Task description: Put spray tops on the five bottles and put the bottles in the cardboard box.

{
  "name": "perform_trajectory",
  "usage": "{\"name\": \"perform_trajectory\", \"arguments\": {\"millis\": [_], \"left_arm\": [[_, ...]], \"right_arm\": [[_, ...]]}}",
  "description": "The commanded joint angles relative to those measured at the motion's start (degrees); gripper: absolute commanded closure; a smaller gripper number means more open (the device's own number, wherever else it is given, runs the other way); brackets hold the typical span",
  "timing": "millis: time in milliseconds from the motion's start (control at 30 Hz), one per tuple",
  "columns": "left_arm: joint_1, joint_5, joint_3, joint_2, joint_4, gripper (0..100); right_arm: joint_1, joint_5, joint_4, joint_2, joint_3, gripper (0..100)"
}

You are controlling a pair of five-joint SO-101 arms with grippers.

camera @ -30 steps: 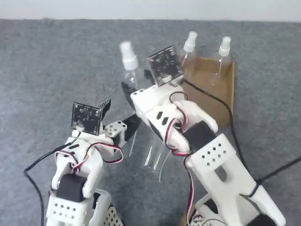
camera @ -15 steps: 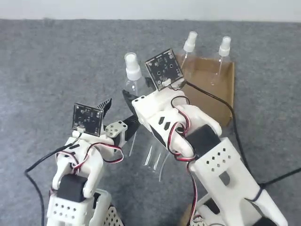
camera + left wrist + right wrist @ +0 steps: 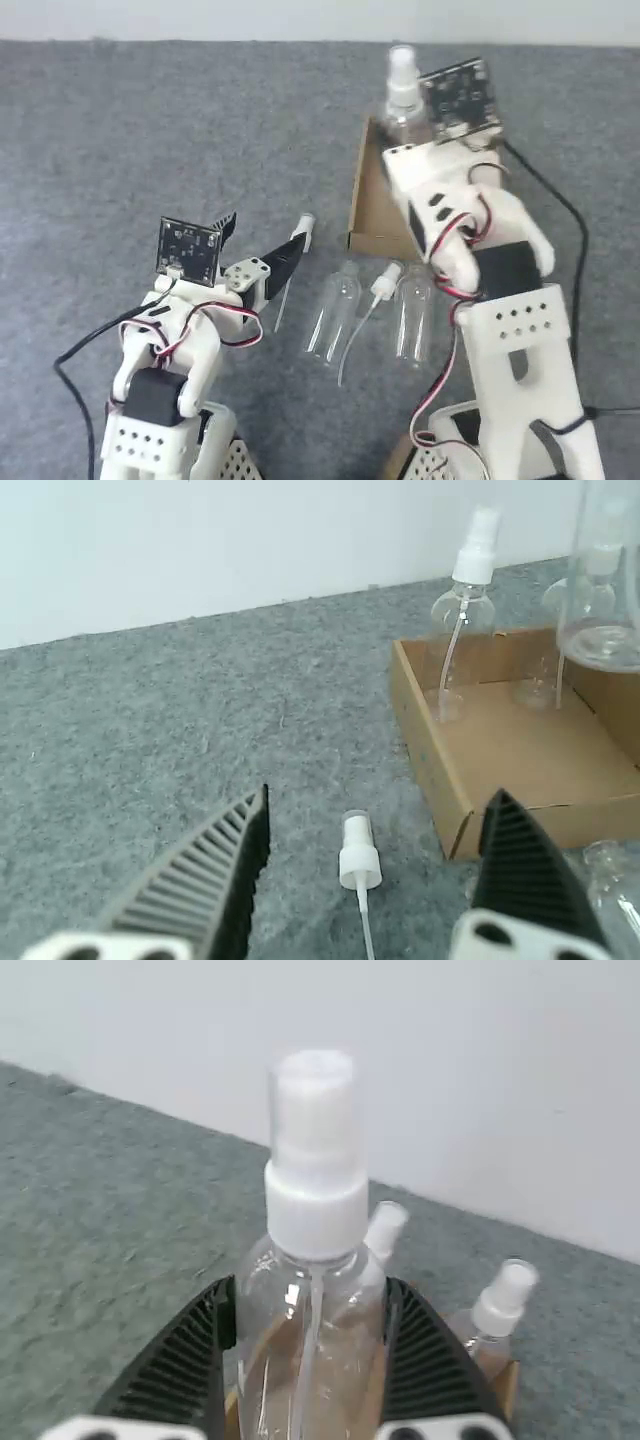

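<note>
My right gripper [image 3: 310, 1305] is shut on a clear bottle [image 3: 312, 1360] with a white spray top [image 3: 402, 78], held upright over the cardboard box [image 3: 368, 205]. Two more topped bottles [image 3: 385, 1228] [image 3: 502, 1305] stand behind it in the box [image 3: 500, 745]. On the carpet lie two clear bottles without tops [image 3: 335, 310] [image 3: 415, 318], with a loose spray top [image 3: 386, 280] between them. Another loose spray top [image 3: 358, 855] lies in front of my left gripper [image 3: 380, 800], which is open and holds nothing. In the high view that gripper [image 3: 258, 238] sits left of this top [image 3: 301, 227].
Grey carpet covers the table, with open room to the left and far side of the left arm. The box's near wall [image 3: 430, 770] stands just beyond the loose top. The right arm's body [image 3: 500, 300] is just right of the right lying bottle.
The right arm has swung right with its bottle, from left of the box to over the box, uncovering the two lying bottles. The left arm has not moved.
</note>
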Motion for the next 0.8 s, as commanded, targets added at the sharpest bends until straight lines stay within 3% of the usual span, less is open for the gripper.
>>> {"name": "perform_trajectory", "arguments": {"millis": [0,333,767], "left_arm": [[-0.2,-0.1,-0.4,-0.8,-1.6,69],[-0.2,-0.1,-0.4,-0.4,-1.6,69],[-0.1,-0.1,0.5,-0.7,-1.9,69]], "right_arm": [[3.4,1.6,-8.8,-3.3,6.0,99.2],[3.3,1.1,-39.3,-1.1,28.3,99.2],[3.6,-4.7,-57.7,24.7,23.9,99.2]]}}
